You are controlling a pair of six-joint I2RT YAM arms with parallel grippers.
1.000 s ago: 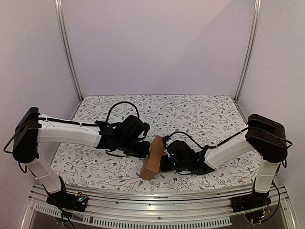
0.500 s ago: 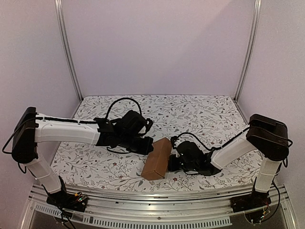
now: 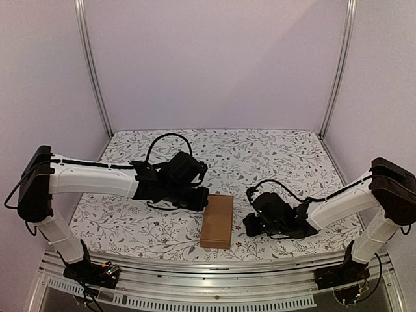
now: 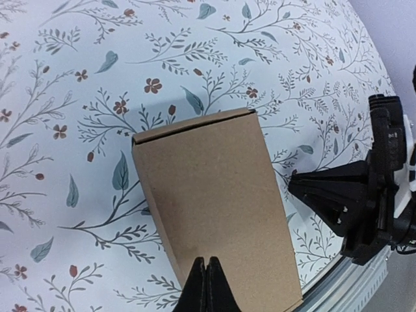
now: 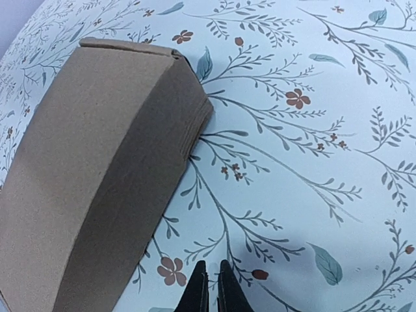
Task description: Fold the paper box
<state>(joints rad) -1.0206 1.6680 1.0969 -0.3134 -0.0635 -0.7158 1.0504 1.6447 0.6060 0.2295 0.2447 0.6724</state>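
**Folded Box Lay Flat Between Two Arms**

Floral-patterned white tabletop carried the plain brown oblong paper box at 6 o'clock from above. The left gripper sat at its 11 o'clock corner and the right gripper just beside it at 3. Left wrist: fingers were pressed together over the paper box. Right wrist: fingers were nearly together, gripping nothing, with the paper box at 10 o'clock.

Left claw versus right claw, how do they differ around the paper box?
The left claw overlaps the paper box in its own view; the right claw is over tablecloth, clear of the box. The left claw is at the box's far end; the right claw is beside its near half. Both are shut, holding nothing.
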